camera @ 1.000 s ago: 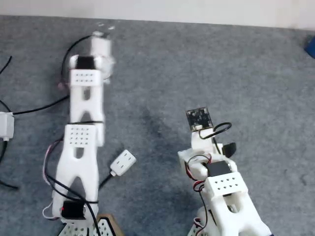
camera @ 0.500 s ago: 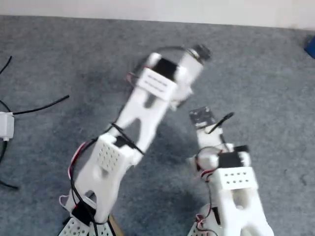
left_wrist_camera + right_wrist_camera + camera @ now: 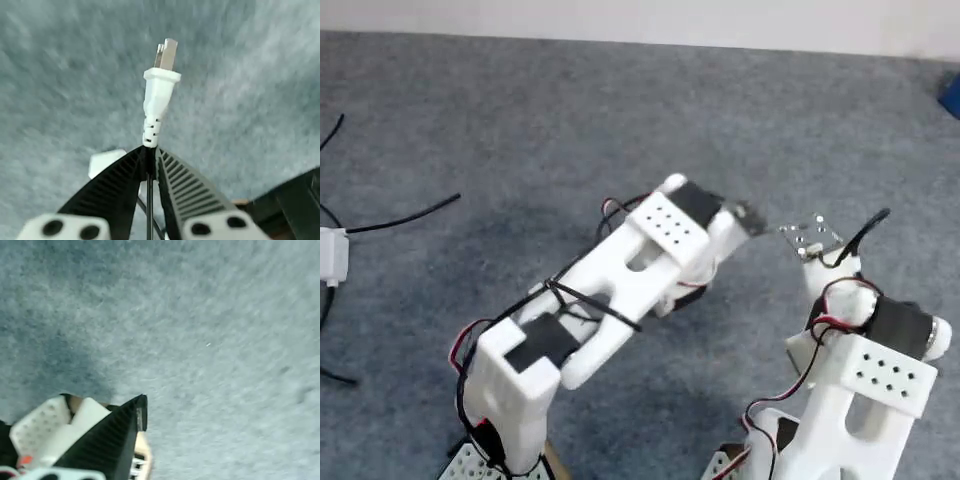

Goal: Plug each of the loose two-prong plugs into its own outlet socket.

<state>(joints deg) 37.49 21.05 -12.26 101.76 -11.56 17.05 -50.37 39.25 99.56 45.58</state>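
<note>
Plug (image 3: 159, 92) ahead of end effector (image 3: 149, 151) (cord-held)

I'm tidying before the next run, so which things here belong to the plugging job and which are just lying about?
For the job: white two-prong plug, its cord pinched in the left end effector; white block on the carpet, possibly a socket.
Lying about: loose black cable; white box with cables at the left edge, purpose unclear; blue object at the far edge.

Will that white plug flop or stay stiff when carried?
The white plug is probably fairly stiff: it stands straight out from the fingers of the left gripper. It looks small, likely light. Its thin black cord would likely flop.
</note>
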